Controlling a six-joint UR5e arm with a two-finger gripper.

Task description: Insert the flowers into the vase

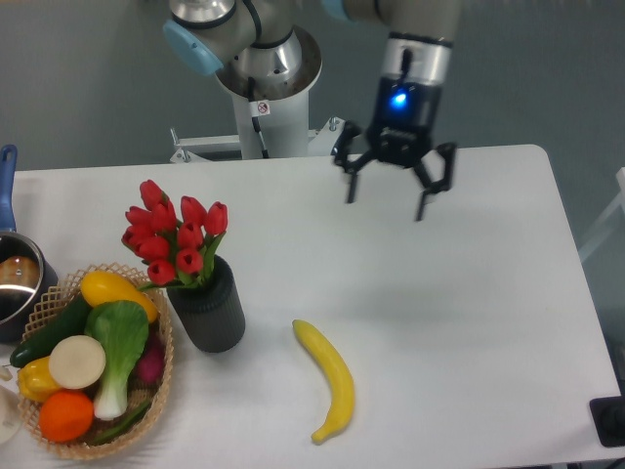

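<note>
The flowers [174, 236], a tight bunch of red tulip buds with green stems, stand in the mouth of the dark grey ribbed vase [208, 310] at the left of the table, leaning a little to the left. My gripper [386, 203] is open and empty. It hangs above the back middle of the table, well to the right of the vase and apart from it.
A yellow banana [330, 377] lies in front, right of the vase. A wicker basket [59, 296] with vegetables and fruit sits directly left of the vase. A metal pot with a blue handle [8, 264] is at the left edge. The arm's base [269, 93] stands behind.
</note>
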